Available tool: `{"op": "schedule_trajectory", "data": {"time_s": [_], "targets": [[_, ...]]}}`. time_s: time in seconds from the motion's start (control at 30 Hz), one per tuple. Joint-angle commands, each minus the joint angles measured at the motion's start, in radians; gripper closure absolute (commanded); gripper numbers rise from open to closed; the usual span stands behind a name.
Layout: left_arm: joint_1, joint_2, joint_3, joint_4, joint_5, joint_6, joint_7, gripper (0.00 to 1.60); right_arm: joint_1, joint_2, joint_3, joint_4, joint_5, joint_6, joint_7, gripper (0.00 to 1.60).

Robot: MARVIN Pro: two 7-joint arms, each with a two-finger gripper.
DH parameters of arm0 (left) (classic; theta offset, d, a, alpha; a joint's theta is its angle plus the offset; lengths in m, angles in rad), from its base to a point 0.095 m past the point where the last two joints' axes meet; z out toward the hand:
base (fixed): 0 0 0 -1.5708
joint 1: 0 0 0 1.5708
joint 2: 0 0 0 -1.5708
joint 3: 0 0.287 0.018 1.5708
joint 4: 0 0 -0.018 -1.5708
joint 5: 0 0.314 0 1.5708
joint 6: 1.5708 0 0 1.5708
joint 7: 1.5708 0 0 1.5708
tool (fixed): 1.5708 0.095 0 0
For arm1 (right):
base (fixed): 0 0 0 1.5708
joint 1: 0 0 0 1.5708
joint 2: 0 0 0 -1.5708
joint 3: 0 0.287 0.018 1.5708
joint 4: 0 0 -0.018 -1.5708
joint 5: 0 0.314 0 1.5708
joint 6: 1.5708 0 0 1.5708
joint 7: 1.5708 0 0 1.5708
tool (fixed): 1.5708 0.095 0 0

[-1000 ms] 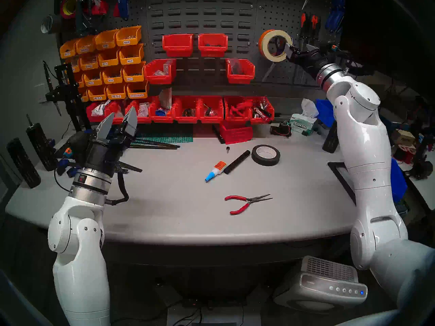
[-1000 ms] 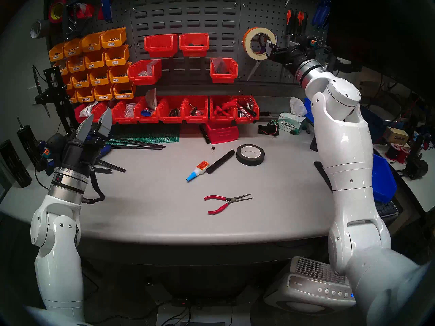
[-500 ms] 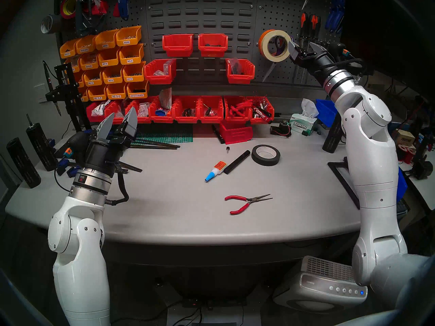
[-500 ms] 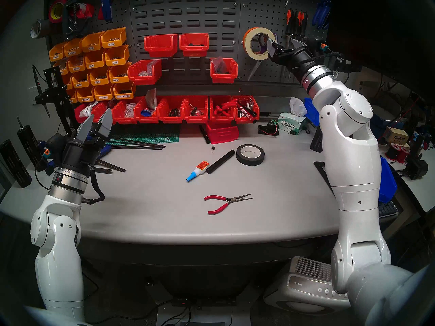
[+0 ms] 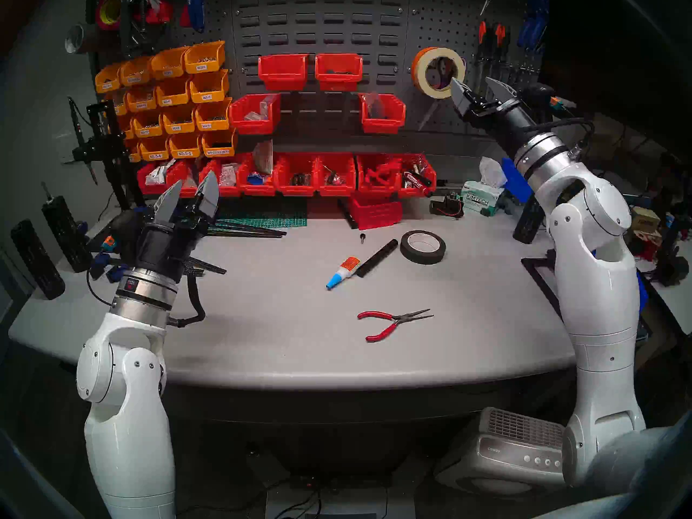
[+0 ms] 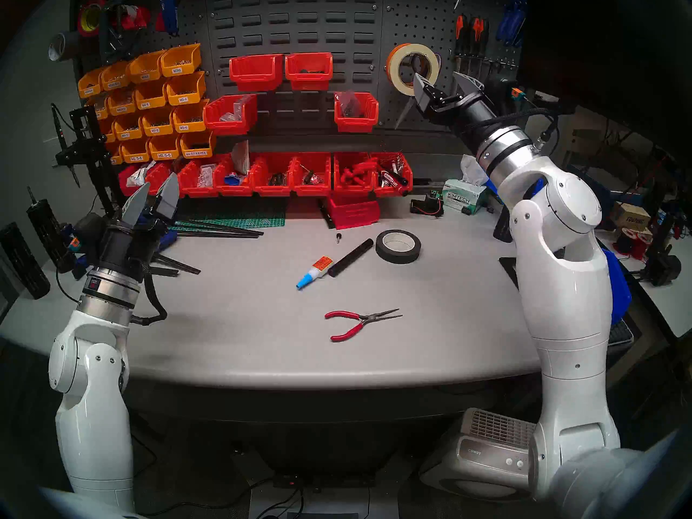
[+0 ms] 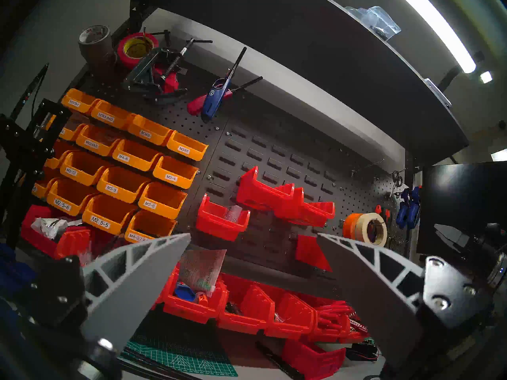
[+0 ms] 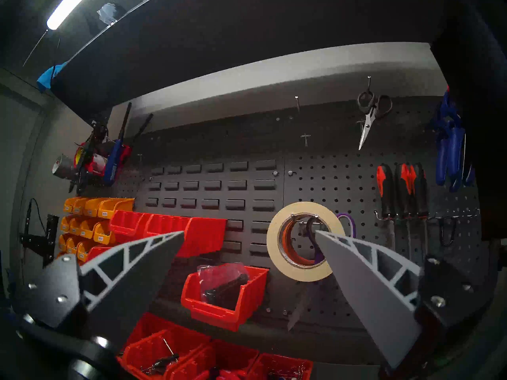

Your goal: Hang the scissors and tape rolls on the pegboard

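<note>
The cream tape roll hangs on a hook of the pegboard, in front of the orange tape roll. Behind both hang the scissors, blades pointing down and left. Their purple handle peeks past the cream roll. My right gripper is open and empty, just right of and below the rolls and clear of them; the left wrist view shows the gap beside the rolls. My left gripper is open and empty above the table's left side.
On the table lie a black tape roll, red-handled pliers, a glue bottle and a black cylinder. Red bins hang left of the rolls, and orange-and-black files to their right. Small grey scissors hang higher up.
My right gripper has drawn back from the cream roll, down and to the right, staying open. The roll stays on its hook. The left arm has not moved.
</note>
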Motion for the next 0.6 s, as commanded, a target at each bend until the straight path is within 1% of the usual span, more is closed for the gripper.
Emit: {"op": "schedule_trajectory", "data": {"time_s": [0.0,0.03,0.07,0.13,0.17,0.2,0.23,0.27,0.3,0.33,0.37,0.4,0.43,0.57], "targets": [[-0.016,0.003,0.001,-0.028,-0.002,-0.008,-0.004,0.00,-0.150,-0.017,0.034,-0.154,-0.009,-0.021,-0.022,0.00],[-0.016,0.003,0.001,-0.028,-0.002,-0.008,-0.004,0.00,-0.118,-0.021,0.023,-0.114,-0.011,-0.026,-0.013,0.00],[-0.016,0.003,0.001,-0.028,-0.002,-0.008,-0.004,0.00,-0.155,-0.023,0.034,-0.149,-0.015,-0.027,-0.022,0.00],[-0.016,0.003,0.001,-0.028,-0.002,-0.008,-0.004,0.00,-0.164,-0.033,0.038,-0.154,-0.018,-0.034,-0.029,0.00],[-0.016,0.003,0.001,-0.028,-0.002,-0.008,-0.004,0.00,-0.191,-0.036,0.047,-0.178,-0.022,-0.036,-0.038,0.00],[-0.016,0.003,0.001,-0.028,-0.002,-0.008,-0.004,0.00,-0.186,-0.036,0.046,-0.171,-0.032,-0.042,-0.038,0.00],[-0.016,0.003,0.001,-0.028,-0.002,-0.008,-0.004,0.00,-0.225,-0.038,0.057,-0.207,-0.041,-0.043,-0.051,0.00],[-0.016,0.003,0.001,-0.028,-0.002,-0.008,-0.004,0.00,-0.228,-0.041,0.057,-0.206,-0.049,-0.046,-0.054,0.00],[-0.017,0.003,0.001,-0.029,-0.002,-0.008,-0.004,0.00,-0.241,-0.048,0.060,-0.215,-0.057,-0.048,-0.060,0.00],[-0.017,0.003,0.001,-0.029,-0.002,-0.008,-0.004,0.00,-0.272,-0.057,0.070,-0.244,-0.062,-0.047,-0.076,0.00],[-0.017,0.003,0.001,-0.029,-0.002,-0.008,-0.004,0.00,-0.254,-0.063,0.065,-0.225,-0.067,-0.049,-0.075,0.00],[-0.017,0.003,0.001,-0.029,-0.002,-0.008,-0.004,0.00,-0.290,-0.074,0.076,-0.258,-0.072,-0.049,-0.091,0.00],[-0.017,0.003,0.001,-0.029,-0.002,-0.009,-0.004,0.00,-0.293,-0.080,0.076,-0.258,-0.078,-0.051,-0.095,0.00],[-0.017,0.002,0.001,-0.031,-0.002,-0.009,-0.004,0.00,-0.360,-0.112,0.089,-0.314,-0.105,-0.050,-0.132,0.00]]}}
